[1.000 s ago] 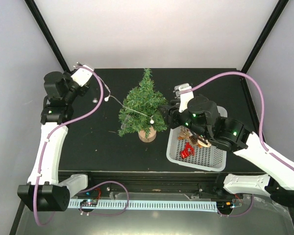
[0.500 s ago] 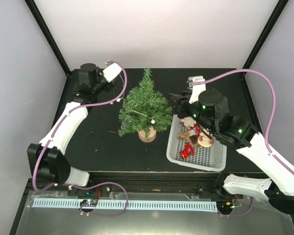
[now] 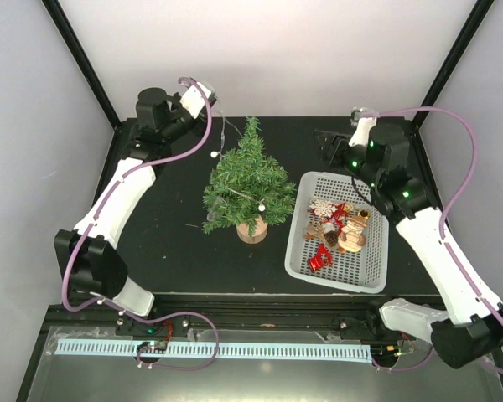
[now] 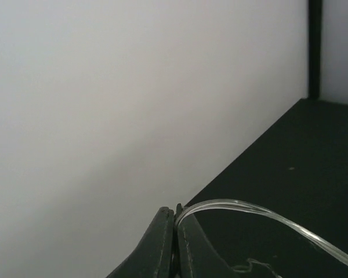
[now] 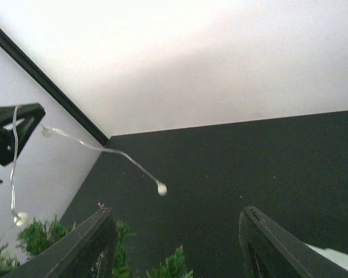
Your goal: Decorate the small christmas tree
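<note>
The small christmas tree (image 3: 247,180) stands upright on its round wooden base (image 3: 251,230) in the middle of the black table. A thin clear light string with white bulbs (image 3: 222,138) runs from the tree's branches up to my left gripper (image 3: 211,94), which is raised at the back left and shut on the string (image 4: 238,205). My right gripper (image 3: 329,144) is open and empty, held high at the back right of the tree. In the right wrist view the string (image 5: 98,149) hangs in the air with a bulb (image 5: 161,188) at its end, above the tree tips (image 5: 174,267).
A white basket (image 3: 356,272) at the right front holds several ornaments, among them a white snowflake (image 3: 323,207), a red one (image 3: 320,260) and wooden figures (image 3: 352,230). White enclosure walls and black frame posts stand close behind both arms.
My left gripper has swung from the left edge to the back, beside the treetop, lifting the string. My right gripper has risen off the basket and moved back right.
</note>
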### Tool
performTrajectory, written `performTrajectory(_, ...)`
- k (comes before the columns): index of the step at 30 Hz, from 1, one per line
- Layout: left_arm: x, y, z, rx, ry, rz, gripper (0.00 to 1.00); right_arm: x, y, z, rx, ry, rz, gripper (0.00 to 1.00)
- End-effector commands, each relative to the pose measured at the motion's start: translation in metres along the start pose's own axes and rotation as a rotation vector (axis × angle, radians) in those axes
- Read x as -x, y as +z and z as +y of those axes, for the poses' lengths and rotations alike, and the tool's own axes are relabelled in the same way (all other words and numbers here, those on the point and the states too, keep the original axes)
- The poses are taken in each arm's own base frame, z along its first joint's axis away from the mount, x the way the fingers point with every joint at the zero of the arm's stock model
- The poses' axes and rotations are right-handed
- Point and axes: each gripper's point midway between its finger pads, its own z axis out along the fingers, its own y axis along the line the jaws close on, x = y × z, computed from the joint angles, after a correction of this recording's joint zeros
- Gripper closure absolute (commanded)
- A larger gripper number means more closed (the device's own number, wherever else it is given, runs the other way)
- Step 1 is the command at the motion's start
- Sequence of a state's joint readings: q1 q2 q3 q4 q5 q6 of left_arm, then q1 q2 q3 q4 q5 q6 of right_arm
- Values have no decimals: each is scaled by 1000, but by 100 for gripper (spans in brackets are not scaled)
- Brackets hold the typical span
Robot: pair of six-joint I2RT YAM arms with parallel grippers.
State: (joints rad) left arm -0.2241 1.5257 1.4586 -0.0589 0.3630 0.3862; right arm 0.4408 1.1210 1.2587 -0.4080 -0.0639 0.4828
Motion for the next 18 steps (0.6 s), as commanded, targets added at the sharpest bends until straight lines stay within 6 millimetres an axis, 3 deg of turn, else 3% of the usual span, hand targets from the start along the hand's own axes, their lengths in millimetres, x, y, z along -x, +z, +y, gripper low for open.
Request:
performTrajectory(1,27,10,-13,-124,-95,-111,98,20,19,29,227,10,21,41)
performTrajectory(9,29,15,-52,-423,-178,-159,83,5,63,32,308,-85,114,41)
performTrajectory(18,50,23,-62,-795,-456,-232,98,-12,88,45,488,-142,157,42)
